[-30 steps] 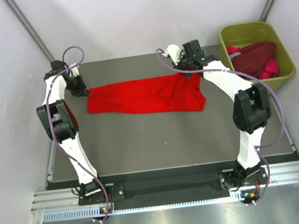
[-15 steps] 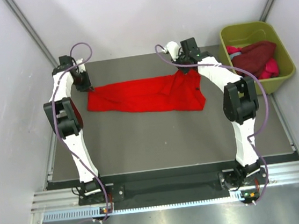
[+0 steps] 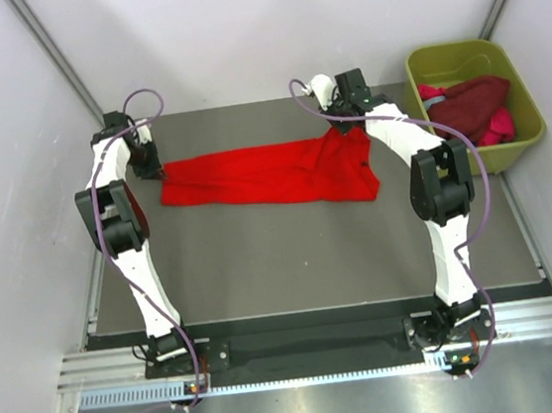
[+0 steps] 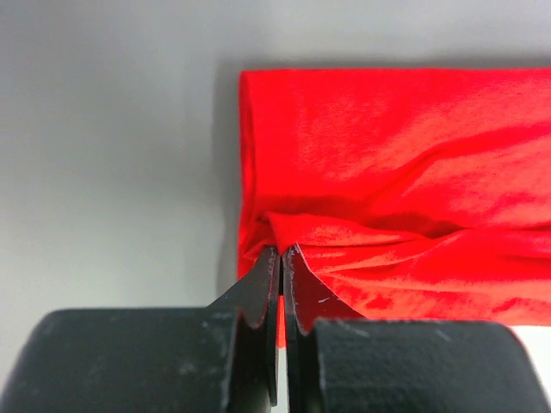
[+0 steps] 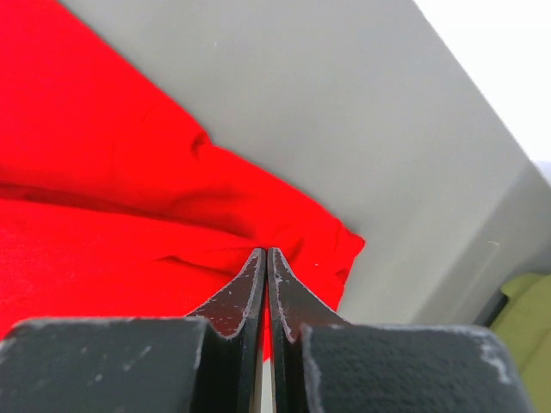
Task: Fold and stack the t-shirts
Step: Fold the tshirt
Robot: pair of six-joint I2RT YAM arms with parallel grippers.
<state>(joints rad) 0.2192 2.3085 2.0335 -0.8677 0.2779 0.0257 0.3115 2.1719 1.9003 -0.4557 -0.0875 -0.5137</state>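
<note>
The red shirt (image 3: pixel 263 176) lies on the tabletop (image 3: pixel 292 255) as a long, rumpled band stretched between the two pairs of jaws, its bulk on the near side of both. The left jaws are pressed together on a small ridge of cloth at the shirt's far left corner, and the hem runs away just past their tips. The right jaws are likewise closed, nipping a fold at the far right end, where the cloth bunches into a peak under them. Over the last second the left arm (image 3: pixel 112 210) has shuffled at that corner, pulling back a little and settling again. The right arm (image 3: pixel 440 183) has tucked its elbow inward. The shirt itself has barely shifted or changed outline. So both ends now look secured, but folding proper has not begun: the cloth is lifted only at the right jaws, and the creases beside the right jaws remain. The next move probably calls for the left grip opening. More shirts (image 3: pixel 469 105) wait in the tub (image 3: pixel 452 48), well beyond the right jaws.
</note>
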